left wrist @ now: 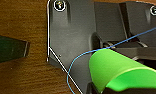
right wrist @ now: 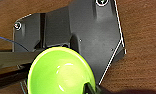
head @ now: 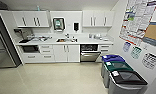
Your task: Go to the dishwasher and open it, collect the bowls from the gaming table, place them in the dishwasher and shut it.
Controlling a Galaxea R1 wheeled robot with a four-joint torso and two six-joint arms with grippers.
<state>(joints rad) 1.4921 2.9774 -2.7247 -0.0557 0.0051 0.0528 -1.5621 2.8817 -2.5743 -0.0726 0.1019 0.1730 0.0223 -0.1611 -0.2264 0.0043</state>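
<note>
The dishwasher point(head: 89, 56) is under the counter, right of the white cabinet doors. Its steel door leans partly open, with a dark rack showing above it. In the left wrist view a lime-green bowl point(left wrist: 111, 68) lies on its side close to the camera, over the robot's dark plate; my left gripper point(left wrist: 97, 88) is shut on its lower edge. In the right wrist view the same lime-green bowl point(right wrist: 60, 72) shows its hollow inside, and my right gripper point(right wrist: 91, 89) is clamped on its rim with one dark finger over the edge. The gaming table is out of view.
Three bins with blue point(head: 112, 59), green point(head: 119, 67) and black point(head: 127, 78) lids stand along the right wall under posters. A tall steel fridge point(head: 2, 47) is on the left. The counter point(head: 51, 41) holds a sink and clutter. Pale floor point(head: 56, 77) lies before the cabinets.
</note>
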